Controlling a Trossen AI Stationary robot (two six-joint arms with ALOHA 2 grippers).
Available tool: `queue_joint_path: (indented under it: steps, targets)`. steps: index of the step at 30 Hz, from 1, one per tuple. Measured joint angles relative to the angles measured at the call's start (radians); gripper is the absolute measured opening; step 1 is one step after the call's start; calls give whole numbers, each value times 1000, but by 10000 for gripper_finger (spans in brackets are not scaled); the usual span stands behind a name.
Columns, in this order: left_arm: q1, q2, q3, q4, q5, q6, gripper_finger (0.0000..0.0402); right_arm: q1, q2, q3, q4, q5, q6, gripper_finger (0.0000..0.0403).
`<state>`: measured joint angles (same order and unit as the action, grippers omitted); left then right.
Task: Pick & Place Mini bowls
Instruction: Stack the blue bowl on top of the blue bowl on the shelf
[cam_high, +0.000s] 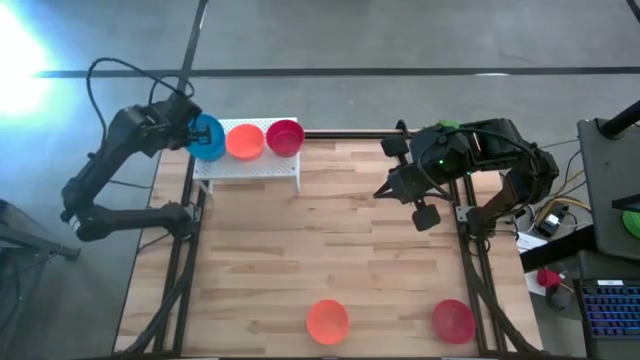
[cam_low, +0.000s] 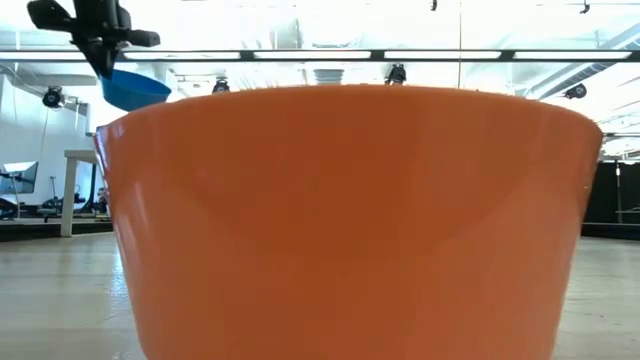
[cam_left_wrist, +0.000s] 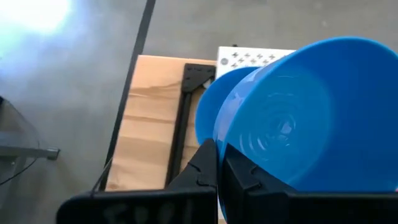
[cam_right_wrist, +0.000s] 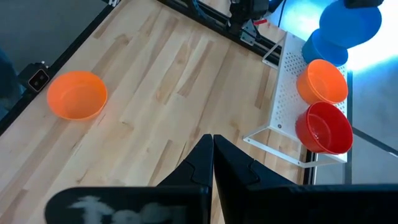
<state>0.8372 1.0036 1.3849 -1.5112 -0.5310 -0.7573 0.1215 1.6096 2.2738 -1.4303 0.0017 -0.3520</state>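
Left gripper (cam_high: 195, 130) clamped on glossy blue plastic mini bowl (cam_high: 210, 137), held above another blue bowl (cam_right_wrist: 328, 46) on white perforated shelf (cam_high: 250, 165), right gripper (cam_right_wrist: 212, 144) closed, empty, mid-table.

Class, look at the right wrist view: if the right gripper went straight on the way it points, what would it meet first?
Probably the bare wooden table. The right gripper, jaws shut, aims between the orange bowl and the white rack; depth is unclear.
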Motion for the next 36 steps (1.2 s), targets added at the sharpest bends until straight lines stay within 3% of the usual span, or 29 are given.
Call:
queue_joint_path:
  steps: [15, 36]
  targets:
    - [72, 112, 0, 36, 31, 66, 0, 0, 0, 0, 0, 0, 1, 8]
    - [78, 154, 0, 35, 41, 91, 15, -2, 0, 0, 0, 0, -48, 8]
